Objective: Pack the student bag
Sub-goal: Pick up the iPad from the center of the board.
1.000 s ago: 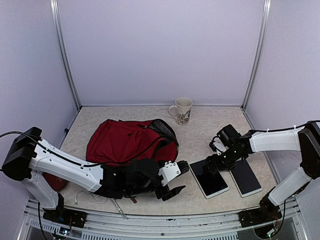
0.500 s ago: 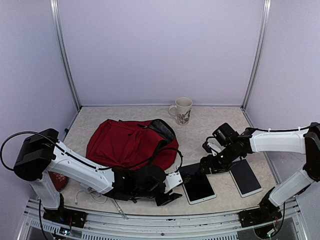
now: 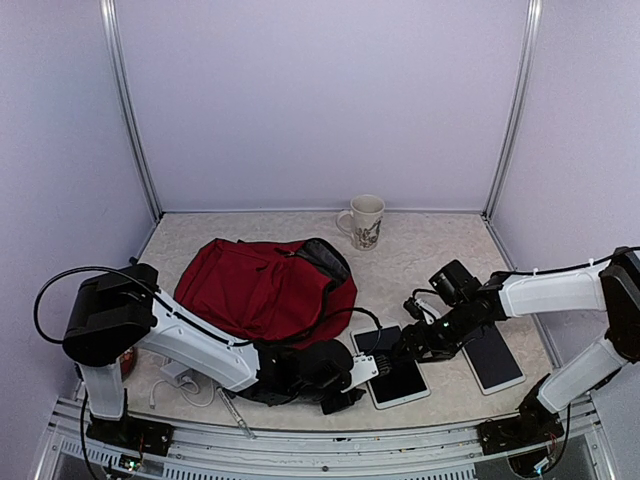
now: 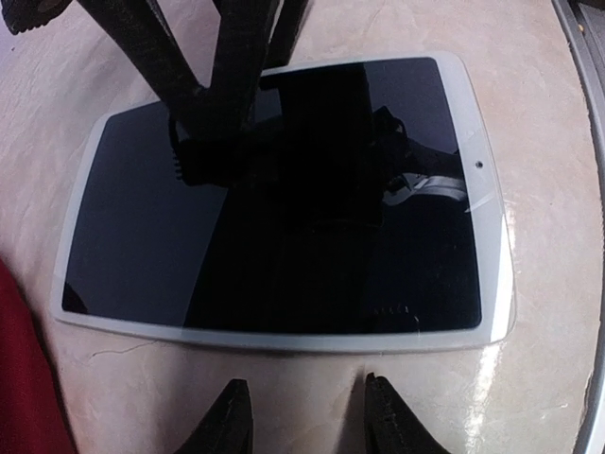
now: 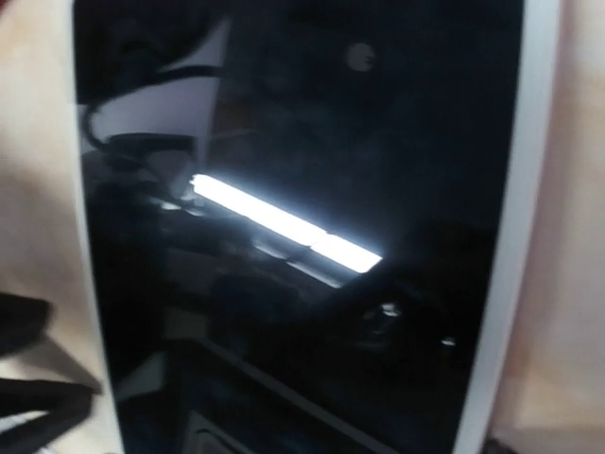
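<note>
The student bag (image 3: 262, 290), dark red with black straps, lies at the table's middle left; its edge shows in the left wrist view (image 4: 13, 378). A white-framed tablet (image 3: 396, 374) (image 4: 284, 208) lies flat just right of it. My left gripper (image 3: 352, 390) (image 4: 307, 416) is low at the tablet's near edge, partly closed, with only bare table between its fingertips. My right gripper (image 3: 406, 346) is open, its black fingers (image 4: 232, 85) resting on the tablet's far end. The dark screen (image 5: 312, 189) fills the right wrist view, where my own fingers do not stand out.
A second white-framed tablet (image 3: 491, 355) lies right of the first. A patterned mug (image 3: 365, 220) stands at the back. A white cable (image 3: 178, 388) lies near the front left. The metal front rail (image 3: 400, 440) runs just in front of my left gripper.
The right gripper has slid the tablet left, closer to the bag. The left arm has come down to the tablet's edge, and its jaws have narrowed.
</note>
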{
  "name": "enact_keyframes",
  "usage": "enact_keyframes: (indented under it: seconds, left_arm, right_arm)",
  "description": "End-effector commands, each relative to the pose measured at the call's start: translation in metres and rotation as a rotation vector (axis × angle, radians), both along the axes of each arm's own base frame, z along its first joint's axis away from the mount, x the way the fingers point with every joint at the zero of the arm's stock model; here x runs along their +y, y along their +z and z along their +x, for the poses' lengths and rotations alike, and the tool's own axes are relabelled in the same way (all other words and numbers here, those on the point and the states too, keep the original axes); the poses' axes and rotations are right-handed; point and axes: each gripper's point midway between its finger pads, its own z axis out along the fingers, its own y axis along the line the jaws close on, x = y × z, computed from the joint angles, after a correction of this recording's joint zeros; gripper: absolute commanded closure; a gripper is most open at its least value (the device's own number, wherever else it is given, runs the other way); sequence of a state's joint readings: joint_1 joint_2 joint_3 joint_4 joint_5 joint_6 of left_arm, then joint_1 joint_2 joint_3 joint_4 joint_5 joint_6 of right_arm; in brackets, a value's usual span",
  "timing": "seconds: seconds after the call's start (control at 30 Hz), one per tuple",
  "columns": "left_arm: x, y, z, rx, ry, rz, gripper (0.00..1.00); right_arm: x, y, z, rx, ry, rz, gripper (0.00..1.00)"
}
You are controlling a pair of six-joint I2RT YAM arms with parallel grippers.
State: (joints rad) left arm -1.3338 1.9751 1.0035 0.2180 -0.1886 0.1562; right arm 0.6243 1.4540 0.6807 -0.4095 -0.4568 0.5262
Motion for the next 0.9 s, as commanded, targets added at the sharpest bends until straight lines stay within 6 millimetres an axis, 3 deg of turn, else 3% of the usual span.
enact_keyframes:
  seconds: [0.0,0.33,0.6,0.87]
  left_arm:
    - [0.005,-0.021,0.004,0.022,-0.002,0.032,0.61]
    - [0.016,-0.059,0.003,0.092,0.000,0.053,0.62]
    - [0.024,-0.066,0.008,0.091,0.017,0.069,0.61]
    - [0.032,-0.065,0.014,0.076,0.034,0.073,0.61]
  right_arm:
    - [0.014,-0.004,-0.013,0.076,0.013,0.122,0.20]
    - [0.054,0.052,-0.016,0.050,0.031,0.494,0.24]
    - [0.058,0.062,-0.028,0.078,0.063,0.524,0.29]
    - [0.055,0.074,-0.059,0.132,0.140,0.543,0.36]
